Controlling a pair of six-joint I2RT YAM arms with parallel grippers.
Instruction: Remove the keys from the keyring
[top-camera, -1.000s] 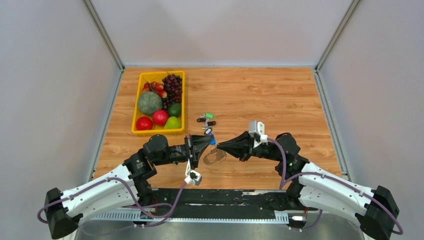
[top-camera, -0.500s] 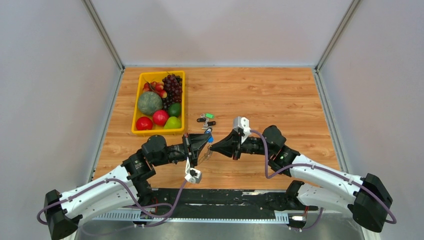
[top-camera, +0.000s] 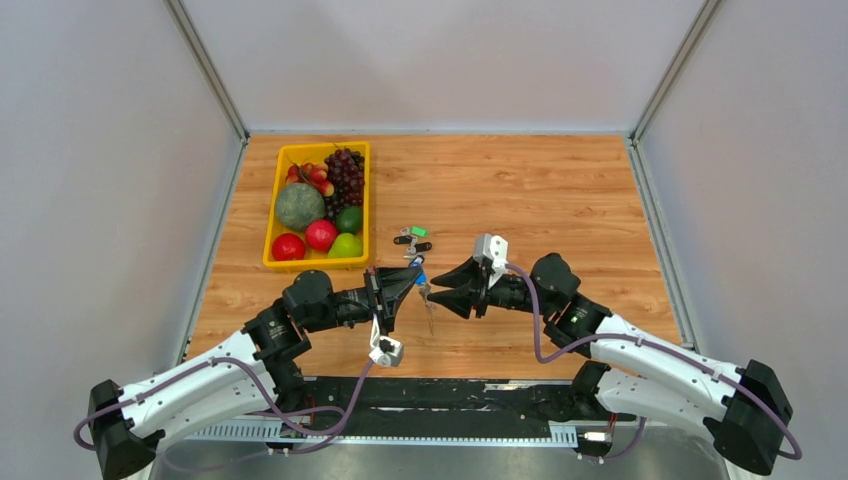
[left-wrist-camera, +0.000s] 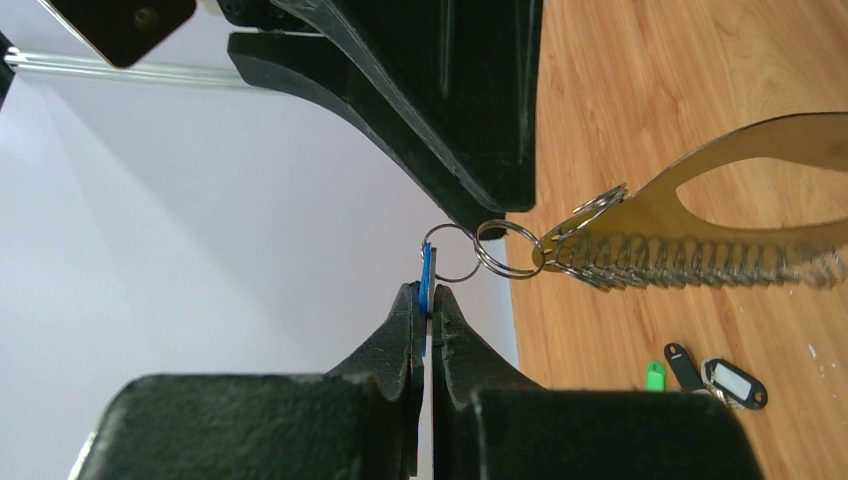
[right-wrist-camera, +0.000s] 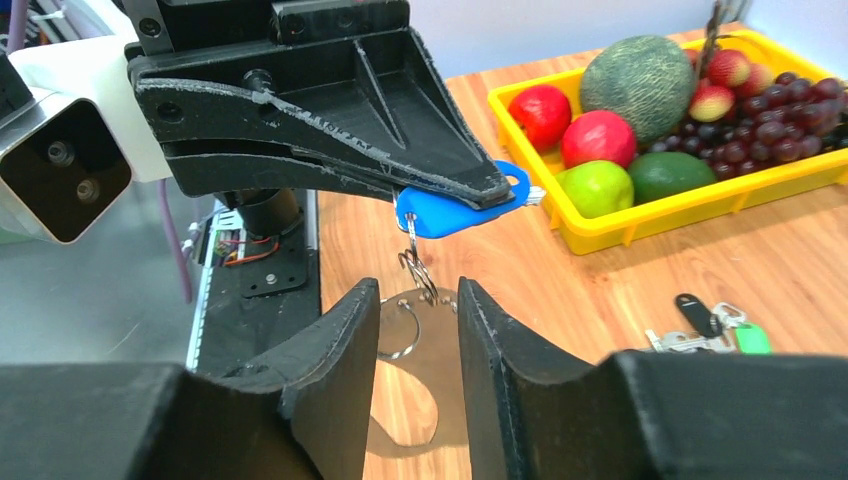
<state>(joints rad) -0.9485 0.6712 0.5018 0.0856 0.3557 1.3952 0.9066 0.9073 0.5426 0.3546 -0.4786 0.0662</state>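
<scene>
blue key (right-wrist-camera: 455, 212) is pinched flat between the pressed-together fingers of the left gripper (left-wrist-camera: 426, 295) and held up above the table (top-camera: 520, 190). the keyring (left-wrist-camera: 655, 205) is hung from it by its small linked rings, with a flat metal plate dangling beneath. the right gripper (right-wrist-camera: 418, 290) is partly open, a finger placed either side of those rings; whether they are touched cannot be told. loose keys (right-wrist-camera: 712, 328), black and green, are seen lying on the wood near the yellow basket (right-wrist-camera: 700, 200) of fruit.

Blue key (right-wrist-camera: 452, 218), silvery keyring (left-wrist-camera: 645, 212), yellow tray (right-wrist-camera: 680, 205), brown wood-grain table (top-camera: 560, 190)
</scene>
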